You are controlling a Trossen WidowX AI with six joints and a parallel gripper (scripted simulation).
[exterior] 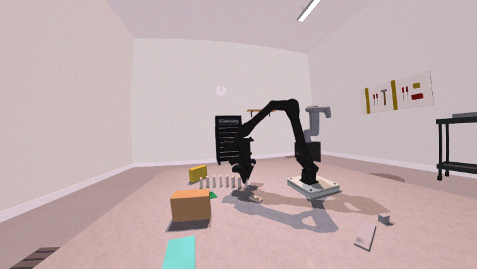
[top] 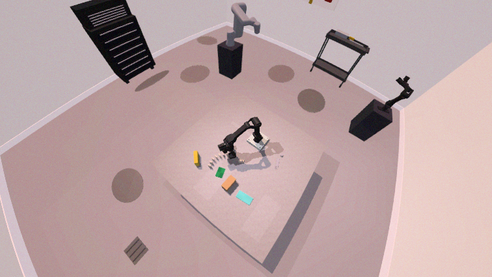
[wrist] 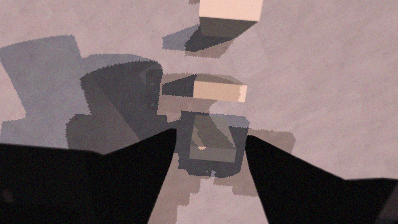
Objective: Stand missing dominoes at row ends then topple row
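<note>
My gripper is open, low over the table at the near-arm end of the curved row. Between its fingers a shaded domino appears to stand upright, with a gap on either side; its pale edge shows just under the fingertips. The closest row domino stands just beyond it in the wrist view. Several pale dominoes stand in the row leading away from the arm. Another domino lies flat beside the gripper; the wrist view does not show it.
A yellow block stands beyond the row's far end. A green piece lies beside the row. An orange block and a turquoise plate are farther off. A small grey cube sits near a pale flat piece.
</note>
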